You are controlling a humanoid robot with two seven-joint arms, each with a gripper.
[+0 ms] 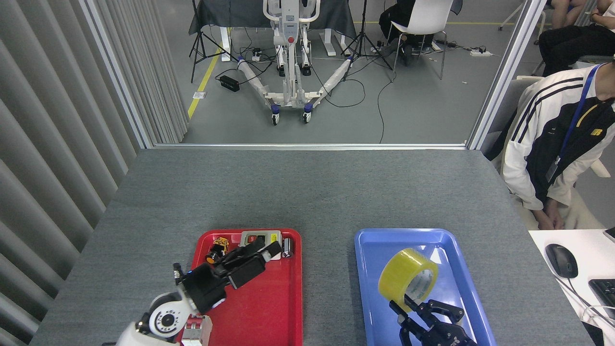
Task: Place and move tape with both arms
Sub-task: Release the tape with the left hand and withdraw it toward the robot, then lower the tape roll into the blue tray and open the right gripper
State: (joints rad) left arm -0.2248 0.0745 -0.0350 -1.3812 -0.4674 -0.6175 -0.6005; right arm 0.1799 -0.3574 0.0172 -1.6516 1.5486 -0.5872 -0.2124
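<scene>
The tape [407, 278], a yellow translucent roll with a white printed core, is held tilted above the blue tray [370, 250]. Right gripper [423, 312] jaws spread just below it; left gripper [254, 257] jaws seemingly parted, empty.
</scene>
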